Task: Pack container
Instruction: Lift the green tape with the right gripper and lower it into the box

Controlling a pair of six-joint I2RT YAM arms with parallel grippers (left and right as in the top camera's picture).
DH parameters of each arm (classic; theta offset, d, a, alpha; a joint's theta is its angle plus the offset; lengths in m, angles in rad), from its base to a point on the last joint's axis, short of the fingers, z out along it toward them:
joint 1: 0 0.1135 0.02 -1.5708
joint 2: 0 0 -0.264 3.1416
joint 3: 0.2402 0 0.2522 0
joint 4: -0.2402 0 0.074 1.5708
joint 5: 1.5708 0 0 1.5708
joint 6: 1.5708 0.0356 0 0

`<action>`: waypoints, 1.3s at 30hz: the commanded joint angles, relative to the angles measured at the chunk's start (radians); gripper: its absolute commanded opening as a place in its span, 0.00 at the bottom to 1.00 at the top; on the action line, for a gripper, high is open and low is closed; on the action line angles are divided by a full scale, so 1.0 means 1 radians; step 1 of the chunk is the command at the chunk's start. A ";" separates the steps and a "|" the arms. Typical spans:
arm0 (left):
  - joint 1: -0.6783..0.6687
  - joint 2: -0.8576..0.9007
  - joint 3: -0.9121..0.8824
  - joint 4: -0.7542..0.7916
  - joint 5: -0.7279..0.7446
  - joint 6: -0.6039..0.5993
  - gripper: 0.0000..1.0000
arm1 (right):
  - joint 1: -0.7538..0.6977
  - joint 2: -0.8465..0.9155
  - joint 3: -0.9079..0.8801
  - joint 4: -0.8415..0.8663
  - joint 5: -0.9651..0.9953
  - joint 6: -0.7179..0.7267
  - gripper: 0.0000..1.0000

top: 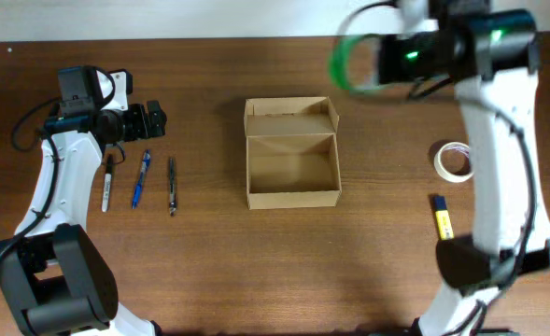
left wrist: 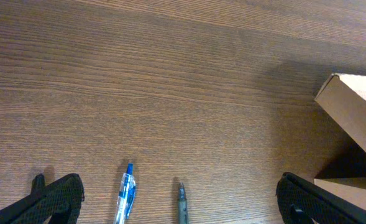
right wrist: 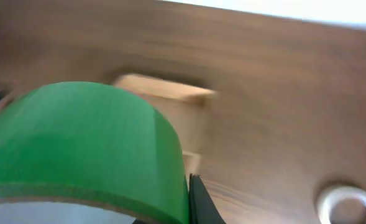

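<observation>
The open tan cardboard container [top: 291,166] stands at the table's middle, its flap lid folded back; its corner shows in the left wrist view [left wrist: 356,118] and blurred in the right wrist view [right wrist: 164,93]. My right gripper [top: 368,58] is shut on a green tape roll [top: 347,63], held high to the right of and behind the container; the roll fills the right wrist view [right wrist: 77,149]. My left gripper [top: 153,119] is open and empty, above the tips of a blue pen [left wrist: 125,193] and a dark pen [left wrist: 182,202].
Left of the container lie a black marker [top: 107,182], the blue pen [top: 140,177] and the dark pen [top: 172,185]. At the right lie a white tape roll [top: 454,161], also in the right wrist view [right wrist: 347,205], and a yellow-and-blue object [top: 442,218].
</observation>
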 commanded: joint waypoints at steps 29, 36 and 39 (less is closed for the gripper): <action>0.001 0.008 0.014 -0.001 0.014 0.019 0.99 | 0.293 0.306 -0.444 0.221 0.159 -0.202 0.04; 0.001 0.008 0.014 -0.001 0.014 0.019 0.99 | 0.293 0.315 -0.502 0.305 0.150 -0.173 0.04; 0.001 0.008 0.014 -0.001 0.014 0.019 0.99 | 0.293 0.325 -0.504 0.327 0.146 -0.161 0.04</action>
